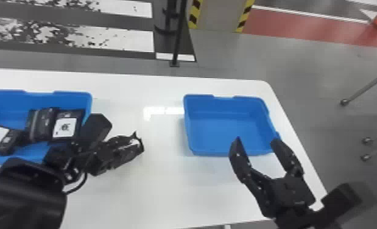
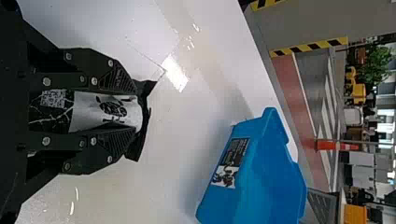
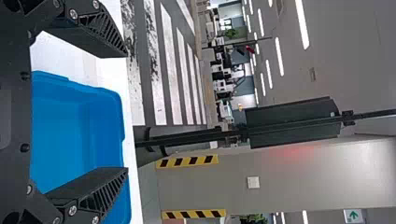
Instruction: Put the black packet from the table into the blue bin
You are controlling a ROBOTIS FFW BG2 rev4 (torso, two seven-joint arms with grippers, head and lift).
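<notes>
Left wrist view has the left claw point(image 2: 142, 116) closed on the black packet point(image 2: 106, 111), pinching it from both sides so that a pale printed panel bulges between the fingers and crinkled dark edges flare past the tips. It looks like thin, glossy film: light, soft and easily creased, likely a bit slippery, and probably not fragile unless the contents are. The grip across the body seems the right one; the loose end would only fold or slide. I would squeeze no harder, keep the flared end off any rim, and open wide on release in case the film clings.

Farther out, the packet is over the worktop point(image 1: 166, 188) between two bins. To one side is the left blue bin point(image 1: 88, 102), with similar packets point(image 1: 41, 125) in it; to the other, the right blue bin point(image 1: 224, 152). Which one is meant I cannot tell. The right claw point(image 1: 256, 139) is spread, with nothing between its fingers, at that bin's near side.
</notes>
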